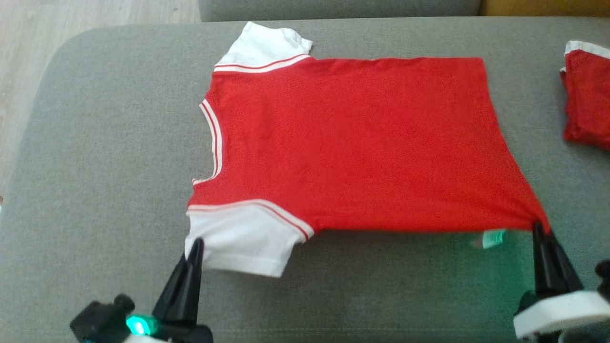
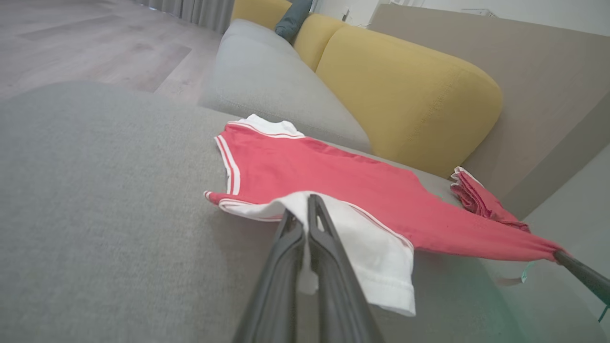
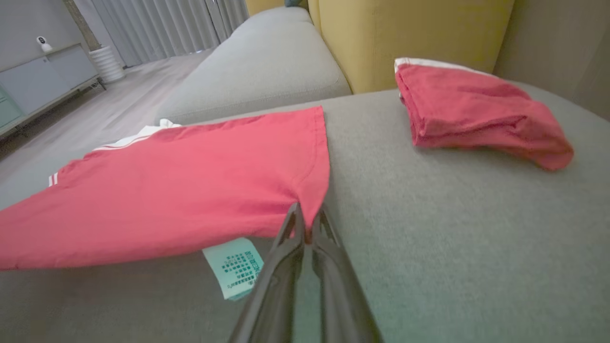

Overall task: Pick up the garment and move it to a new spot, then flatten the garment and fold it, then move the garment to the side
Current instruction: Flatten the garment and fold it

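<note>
The garment (image 1: 348, 143) is a red T-shirt with white sleeves, spread flat on the grey cushion, collar to the left and hem to the right. My left gripper (image 1: 196, 244) is shut on the edge of the near white sleeve (image 2: 362, 247), pinching its cloth between the fingers (image 2: 314, 224). My right gripper (image 1: 541, 228) is shut on the near hem corner, where the red fabric (image 3: 190, 190) is drawn into a point. A pale green care label (image 3: 236, 267) hangs out under that corner.
A second red garment (image 1: 588, 95), folded, lies at the right edge of the grey cushion (image 1: 95, 190). Behind it stand a yellow backrest (image 2: 405, 95) and another grey seat (image 3: 267, 66). Wooden floor runs past the cushion's left edge.
</note>
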